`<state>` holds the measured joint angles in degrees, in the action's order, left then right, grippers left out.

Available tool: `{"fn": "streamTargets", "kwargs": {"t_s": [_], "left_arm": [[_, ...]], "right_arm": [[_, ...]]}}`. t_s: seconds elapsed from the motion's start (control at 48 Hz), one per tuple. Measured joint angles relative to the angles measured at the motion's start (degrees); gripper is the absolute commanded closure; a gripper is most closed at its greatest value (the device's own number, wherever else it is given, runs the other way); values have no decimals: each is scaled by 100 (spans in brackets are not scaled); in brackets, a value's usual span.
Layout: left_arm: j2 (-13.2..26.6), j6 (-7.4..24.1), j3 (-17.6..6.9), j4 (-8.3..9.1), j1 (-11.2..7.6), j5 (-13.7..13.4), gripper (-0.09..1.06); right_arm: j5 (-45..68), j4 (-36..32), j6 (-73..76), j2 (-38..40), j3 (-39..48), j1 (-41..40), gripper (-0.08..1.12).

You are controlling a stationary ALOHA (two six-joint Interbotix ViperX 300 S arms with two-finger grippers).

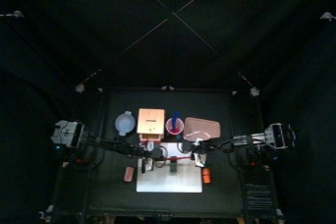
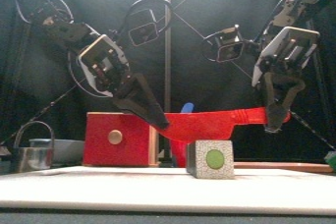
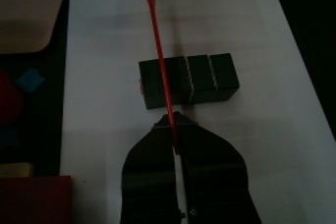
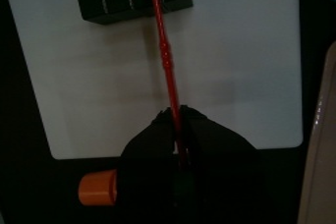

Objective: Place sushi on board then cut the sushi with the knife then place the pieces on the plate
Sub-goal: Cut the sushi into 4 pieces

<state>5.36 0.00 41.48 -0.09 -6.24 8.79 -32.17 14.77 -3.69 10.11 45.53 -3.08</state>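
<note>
Left end effector (image 2: 155,114) | right end effector (image 2: 276,120) | slanted inward | both clamped on red knife (image 2: 217,123) | over sushi (image 2: 210,157)

The sushi roll (image 2: 211,157) lies on the cutting board (image 2: 118,175), beneath the knife (image 2: 217,122); behind the board, left to right: bowl (image 1: 125,123), wooden box (image 1: 151,120), cup (image 1: 176,126), tray (image 1: 201,128).

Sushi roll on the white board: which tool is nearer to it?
Left. The left tool grips the red knife just beside the sushi roll; the right tool holds the same knife farther off, with bare white board between.
</note>
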Motion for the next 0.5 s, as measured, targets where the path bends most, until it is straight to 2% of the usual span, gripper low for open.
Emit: {"fn": "streamTargets", "kwargs": {"t_s": [0.5], "left_arm": [[211, 0, -9, 9, 0, 0, 78]], "right_arm": [[193, -44, -9, -281, 18, 9, 91]]}}
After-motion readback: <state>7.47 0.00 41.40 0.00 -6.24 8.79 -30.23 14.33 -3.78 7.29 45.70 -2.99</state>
